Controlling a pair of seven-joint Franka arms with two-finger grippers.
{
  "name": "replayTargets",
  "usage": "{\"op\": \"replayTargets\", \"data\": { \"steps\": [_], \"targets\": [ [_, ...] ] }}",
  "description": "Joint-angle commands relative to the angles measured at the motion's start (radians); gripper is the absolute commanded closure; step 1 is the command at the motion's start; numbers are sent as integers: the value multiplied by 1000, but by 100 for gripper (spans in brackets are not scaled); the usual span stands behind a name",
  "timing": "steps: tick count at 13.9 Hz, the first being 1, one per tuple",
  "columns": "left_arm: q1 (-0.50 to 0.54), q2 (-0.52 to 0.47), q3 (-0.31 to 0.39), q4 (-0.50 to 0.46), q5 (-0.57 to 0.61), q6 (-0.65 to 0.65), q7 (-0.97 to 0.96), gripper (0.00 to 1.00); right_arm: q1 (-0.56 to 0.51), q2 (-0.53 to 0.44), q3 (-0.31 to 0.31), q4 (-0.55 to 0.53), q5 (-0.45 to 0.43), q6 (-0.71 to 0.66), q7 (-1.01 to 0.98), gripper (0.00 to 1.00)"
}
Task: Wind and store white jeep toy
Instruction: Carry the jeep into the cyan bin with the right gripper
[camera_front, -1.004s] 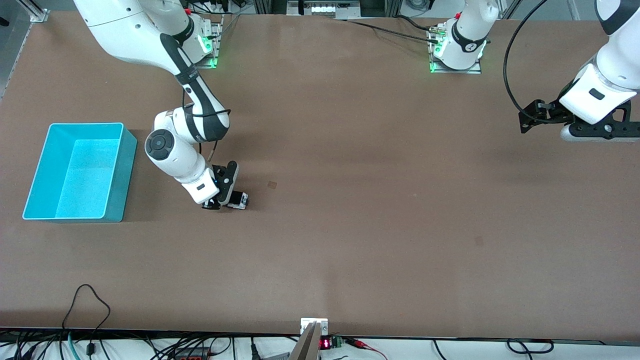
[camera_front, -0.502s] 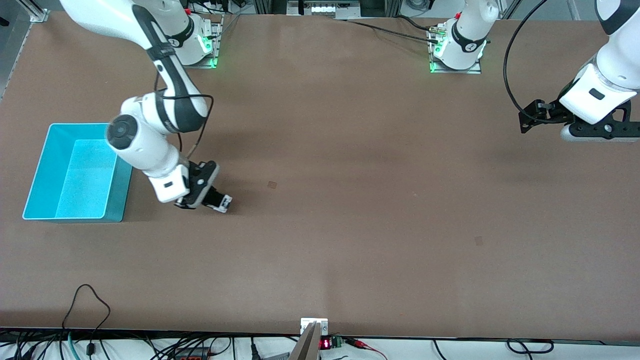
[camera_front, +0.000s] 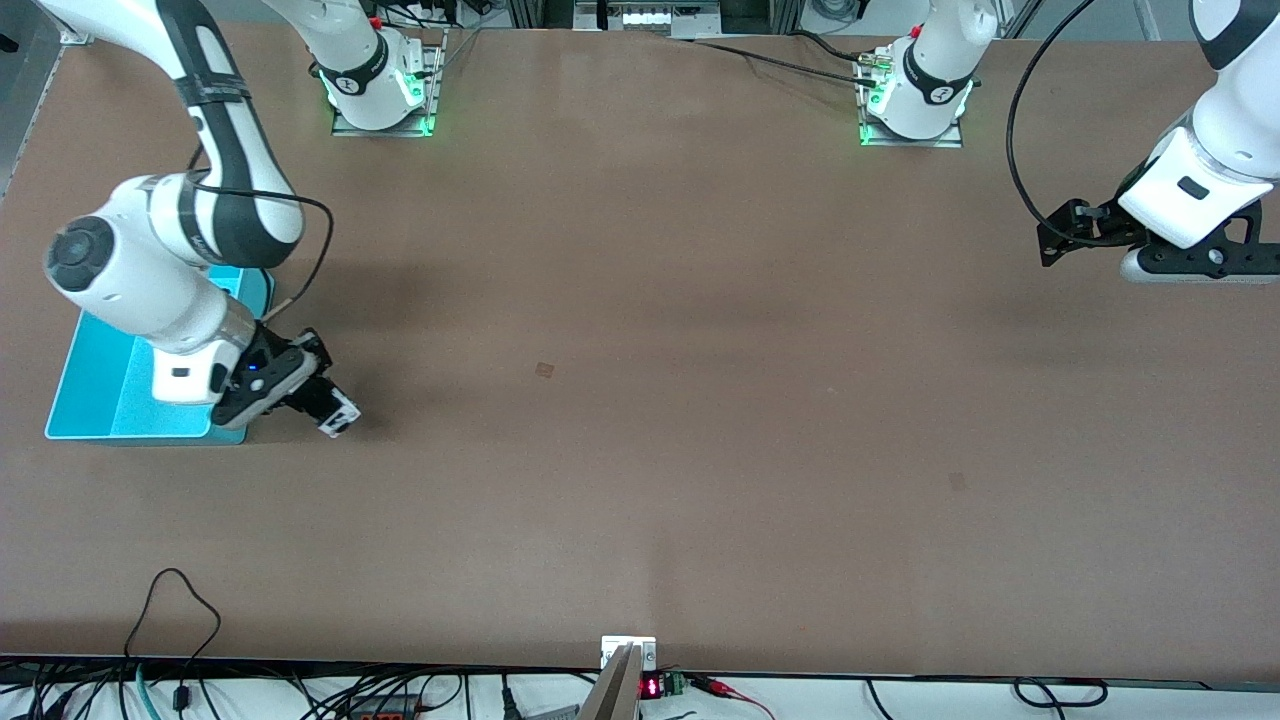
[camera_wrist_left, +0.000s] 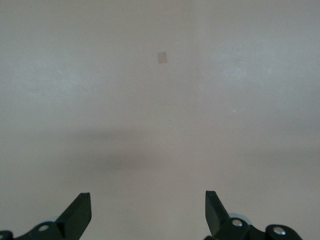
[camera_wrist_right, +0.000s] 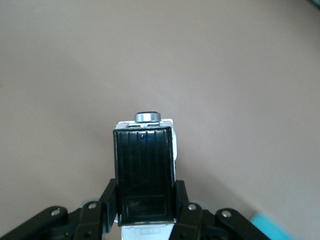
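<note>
Storing step — right gripper (camera_front: 322, 403) clamps white jeep toy (camera_front: 338, 417) beside turquoise bin (camera_front: 95, 420); next, carry over it. Left gripper (camera_wrist_left: 148, 212) waits, jaws wide.

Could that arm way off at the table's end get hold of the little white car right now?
Probably not: the white jeep toy is clamped in the right gripper beside the turquoise bin, while the open left gripper waits at the table's other end.

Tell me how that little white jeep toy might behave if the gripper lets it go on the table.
Probably rolls: the white jeep toy has wheels. It looks rigid and light, and the right gripper, shut on it, carries it without sagging. Its smooth black roof might be slippery.
</note>
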Motion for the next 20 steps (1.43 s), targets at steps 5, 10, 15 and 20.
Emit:
{"op": "replayTargets", "data": {
  "steps": [5,10,15,20],
  "targets": [
    [2,-4,0,9,-10,-20,-9,0,-4,-89,-171,-29,-82,-143,279,100],
    [2,-4,3,10,-10,-29,-9,0,-6,-88,-256,-59,-136,-157,411,100],
    [5,-4,4,15,-10,-31,-8,0,-55,-48,-301,-115,-179,-98,406,100],
    [16,0,4,15,-10,-31,-6,0,-90,30,-299,-158,-179,39,383,100]
  ]
}}
